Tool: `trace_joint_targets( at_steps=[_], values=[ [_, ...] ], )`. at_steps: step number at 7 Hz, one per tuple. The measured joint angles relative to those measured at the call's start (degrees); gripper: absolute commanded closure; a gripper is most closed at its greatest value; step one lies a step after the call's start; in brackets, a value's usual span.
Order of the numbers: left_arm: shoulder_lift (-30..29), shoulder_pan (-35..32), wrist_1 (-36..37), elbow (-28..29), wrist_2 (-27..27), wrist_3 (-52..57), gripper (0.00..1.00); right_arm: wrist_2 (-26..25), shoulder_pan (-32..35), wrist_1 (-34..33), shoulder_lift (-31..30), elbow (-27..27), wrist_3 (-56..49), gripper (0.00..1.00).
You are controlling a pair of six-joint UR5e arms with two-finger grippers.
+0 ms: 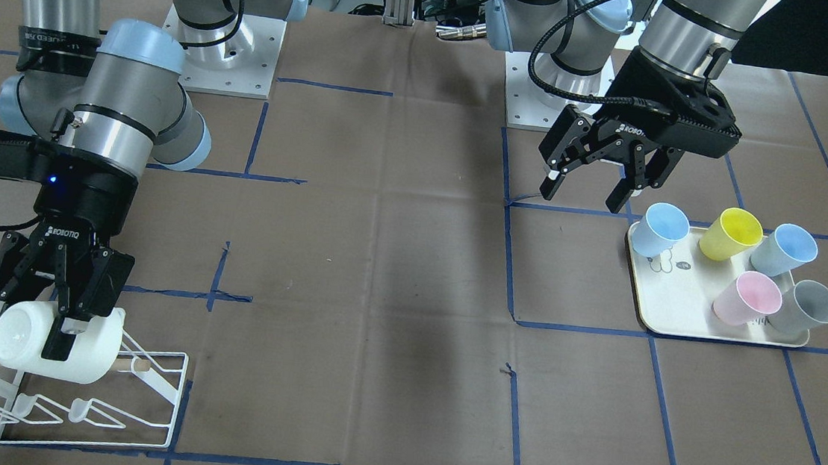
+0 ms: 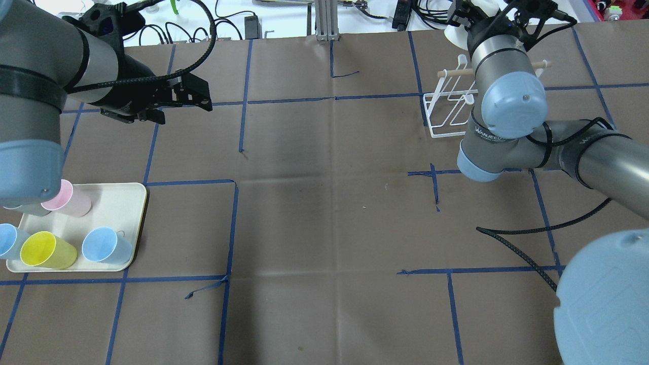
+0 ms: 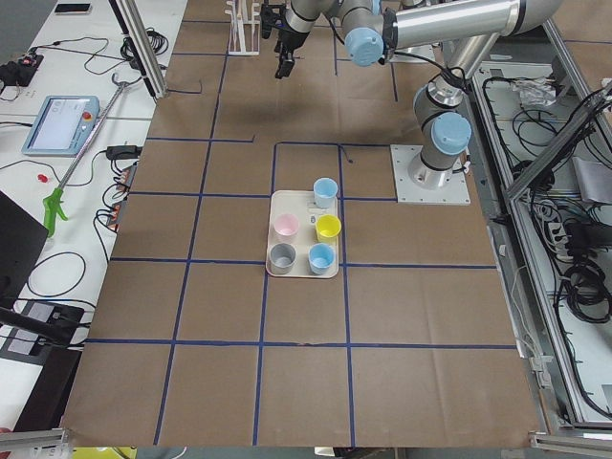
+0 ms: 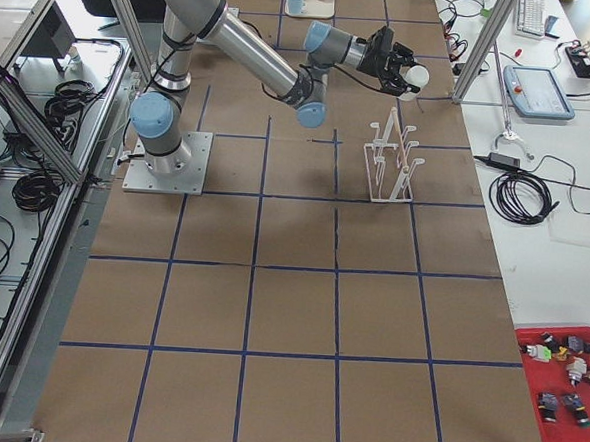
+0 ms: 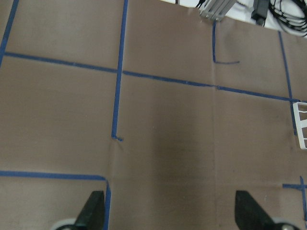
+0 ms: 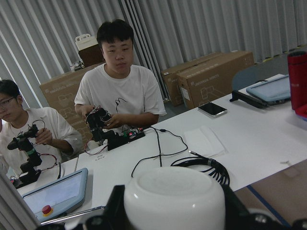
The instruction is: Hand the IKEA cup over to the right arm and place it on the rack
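The IKEA cup (image 1: pixel 92 358) is white and upside down, held over the wooden rod of the white wire rack (image 1: pixel 153 389). My right gripper (image 1: pixel 31 326) is shut on the cup from the side. The right wrist view shows the cup's rounded base (image 6: pixel 173 199) between the fingers. In the overhead view my right arm hides most of the cup (image 2: pixel 456 34) and part of the rack (image 2: pixel 446 109). My left gripper (image 1: pixel 584 195) hangs open and holds nothing, just beyond the cream tray's far edge. Its fingertips (image 5: pixel 93 208) are spread wide over bare table.
A cream tray (image 1: pixel 666 303) holds two light blue cups, a yellow one (image 1: pixel 732 234), a pink one and a grey one. Blue tape lines cross the brown table cover. Two seated people work at a white desk (image 6: pixel 259 139) past the table's edge.
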Motion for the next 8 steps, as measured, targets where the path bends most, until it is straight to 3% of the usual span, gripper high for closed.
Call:
trace_joint_targets(
  at_steps=[3, 8],
  values=[
    [-2.7, -3.7, -18.0, 8.9, 8.0, -0.2, 0.04, 2.8, -1.0, -5.3, 4.8, -3.0, -7.1, 0.62],
    [-3.9, -4.1, -21.8, 11.4, 8.8, 0.0, 0.03, 8.5, -3.9, -10.3, 11.4, -6.5, -9.4, 0.59]
  ],
)
